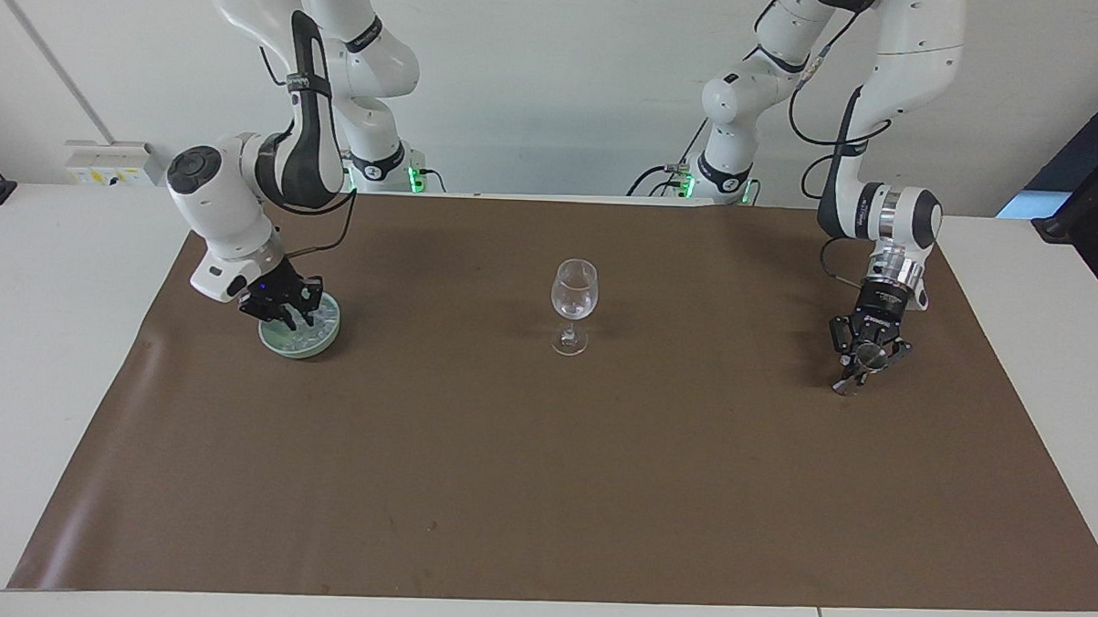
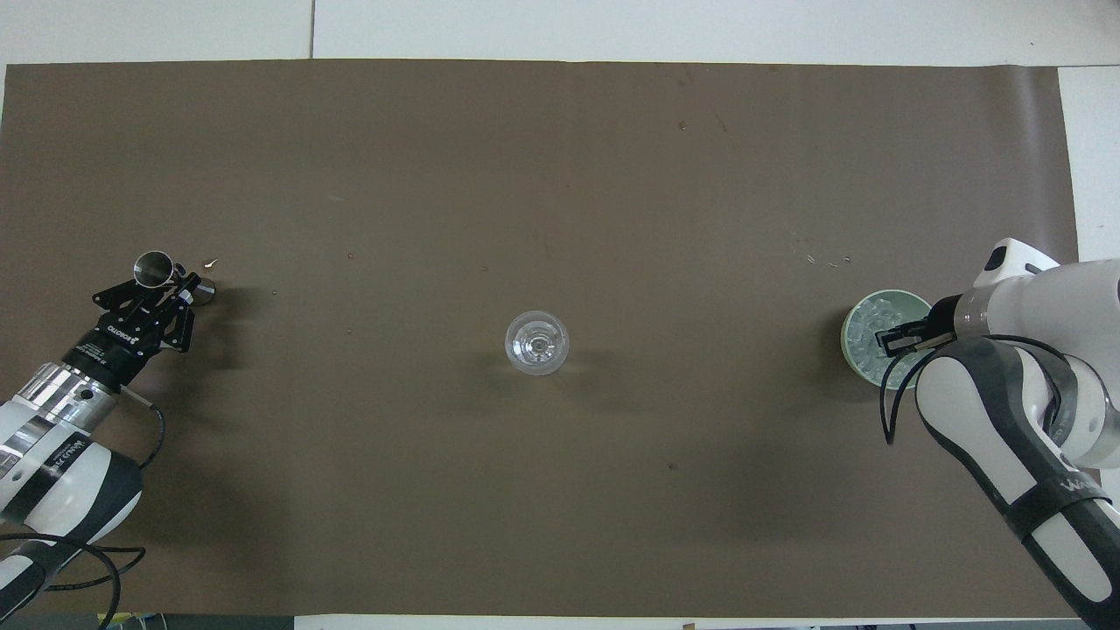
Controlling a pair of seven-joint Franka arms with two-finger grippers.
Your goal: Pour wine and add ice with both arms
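A clear stemmed wine glass [image 1: 574,296] [image 2: 536,343] stands upright in the middle of the brown mat. No wine is in view. At the right arm's end sits a pale green bowl [image 1: 308,349] [image 2: 848,337] heaped with ice [image 1: 322,326] [image 2: 875,317]. My right gripper [image 1: 286,316] [image 2: 892,343] is down in the bowl, shut. Whether a chunk sits between its tips I cannot see. At the left arm's end, my left gripper [image 1: 862,365] [image 2: 175,289] is shut on a small metal jigger [image 1: 870,356] [image 2: 154,267], tilted low over the mat.
The brown mat [image 1: 543,482] covers most of the white table. A few small specks [image 2: 827,260] lie on it, a little farther from the robots than the bowl. A white wall box [image 1: 114,161] sits past the right arm's end.
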